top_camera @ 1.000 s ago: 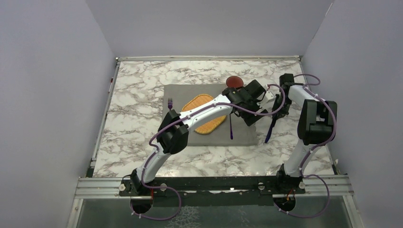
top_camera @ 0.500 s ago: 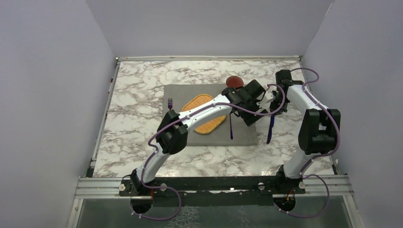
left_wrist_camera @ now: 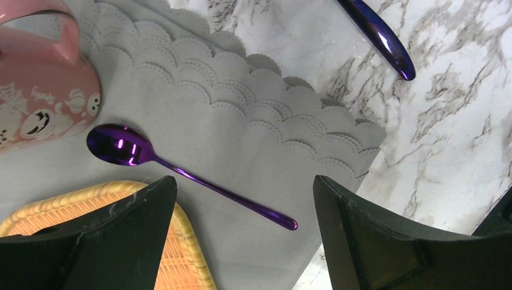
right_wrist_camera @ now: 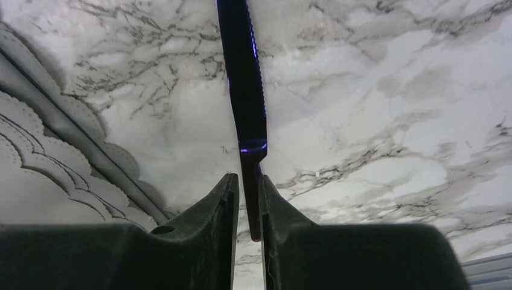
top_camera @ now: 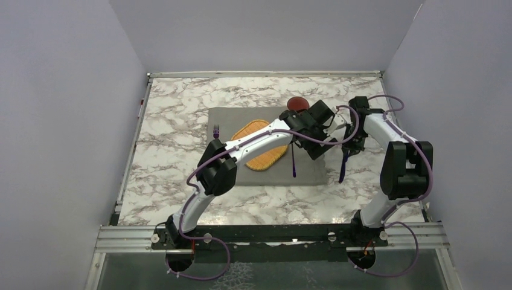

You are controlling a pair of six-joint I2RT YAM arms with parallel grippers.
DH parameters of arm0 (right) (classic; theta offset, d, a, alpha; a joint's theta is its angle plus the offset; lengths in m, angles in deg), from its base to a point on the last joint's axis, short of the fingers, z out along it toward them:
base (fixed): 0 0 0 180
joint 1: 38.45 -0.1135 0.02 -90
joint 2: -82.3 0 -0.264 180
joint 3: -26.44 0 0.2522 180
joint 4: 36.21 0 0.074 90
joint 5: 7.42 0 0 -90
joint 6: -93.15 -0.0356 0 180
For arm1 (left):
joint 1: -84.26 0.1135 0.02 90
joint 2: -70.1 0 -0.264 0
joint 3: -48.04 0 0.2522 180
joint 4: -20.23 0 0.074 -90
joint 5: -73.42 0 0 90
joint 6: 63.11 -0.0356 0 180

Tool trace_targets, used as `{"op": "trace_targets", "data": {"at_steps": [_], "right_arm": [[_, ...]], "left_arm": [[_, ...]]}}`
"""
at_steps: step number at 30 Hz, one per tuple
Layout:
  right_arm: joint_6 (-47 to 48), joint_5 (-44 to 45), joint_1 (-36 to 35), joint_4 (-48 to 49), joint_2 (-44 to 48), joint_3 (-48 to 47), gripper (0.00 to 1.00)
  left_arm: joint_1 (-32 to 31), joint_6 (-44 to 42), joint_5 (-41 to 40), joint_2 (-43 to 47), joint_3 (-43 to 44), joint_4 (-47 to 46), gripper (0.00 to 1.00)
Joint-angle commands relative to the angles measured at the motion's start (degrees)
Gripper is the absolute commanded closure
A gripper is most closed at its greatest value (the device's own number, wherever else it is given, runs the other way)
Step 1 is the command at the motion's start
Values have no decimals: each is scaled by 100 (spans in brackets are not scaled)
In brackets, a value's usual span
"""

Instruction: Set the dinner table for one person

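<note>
Marble dinner table (top_camera: 175, 127) | right gripper (right_wrist_camera: 249, 199) hovers over knife (right_wrist_camera: 244, 78) handle; may swivel, miss placemat (left_wrist_camera: 241, 139) | left gripper (left_wrist_camera: 243, 181) wide, empty; arms may clash

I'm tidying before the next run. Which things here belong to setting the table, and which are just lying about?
Belong: marble tabletop, grey scalloped cloth placemat, yellow wicker plate, pink Halloween mug, purple metal spoon, purple fork, purple knife under the right gripper.
Just there: aluminium base rail, purple arm cables.
</note>
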State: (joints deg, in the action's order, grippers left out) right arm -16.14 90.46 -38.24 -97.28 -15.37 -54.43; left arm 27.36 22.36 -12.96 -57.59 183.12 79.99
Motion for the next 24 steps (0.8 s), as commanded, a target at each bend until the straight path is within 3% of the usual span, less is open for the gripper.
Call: {"op": "trace_targets", "data": {"at_steps": [1,7,24], "right_arm": [[-196,-207,14,-152,387,329,76],[-305,-420,14,30,759,980,66],[-400,-751,14,507,411,1527,65]], "left_arm": [[202,117,99,404,11,-56,13],[308,127,95,472,-54,-56,13],[386,175,110,513,-98,-107,13]]}}
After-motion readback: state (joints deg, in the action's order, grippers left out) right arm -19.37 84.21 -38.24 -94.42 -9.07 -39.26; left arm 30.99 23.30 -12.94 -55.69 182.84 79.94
